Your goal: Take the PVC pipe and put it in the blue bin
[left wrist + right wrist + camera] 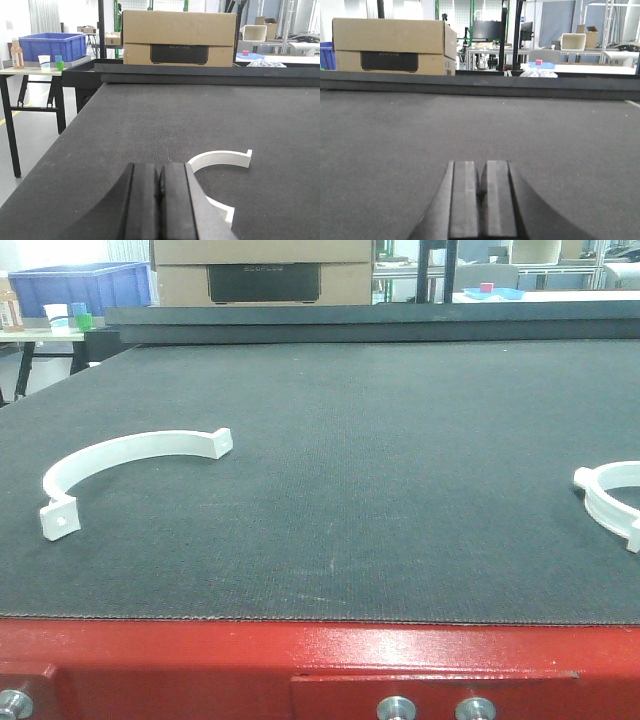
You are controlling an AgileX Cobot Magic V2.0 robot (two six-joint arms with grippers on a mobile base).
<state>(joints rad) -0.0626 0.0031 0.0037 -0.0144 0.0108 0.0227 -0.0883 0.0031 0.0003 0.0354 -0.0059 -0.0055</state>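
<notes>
Table [330, 520]: dark grey woven mat on top, red front edge with metal bolts below
White PVC half-ring [130, 452]: lies flat on the mat at the left of the front view, its open side toward the red edge, with a drilled tab at each end; in the left wrist view [220, 159] it sits just beyond the left pincer and to its right, its middle hidden behind the pincer body
Second white PVC ring piece [612, 502]: on the mat at the right edge of the front view, cut off by the frame, well apart from the half-ring
Left pincer [159, 172]: well above the mat, black pads pressed together with nothing between them
Right pincer [481, 170]: well above the mat, pads together, holding nothing
Blue bin [80, 285]: on a side table past the far left corner of the mat, well apart from the half-ring
Side table [30, 71]: pale top on black legs, also carrying a white cup [44, 61], a green cup [59, 63] and a bottle [17, 54]
Cardboard box [262, 270]: behind the far edge of the mat, dark panel on its face
</notes>
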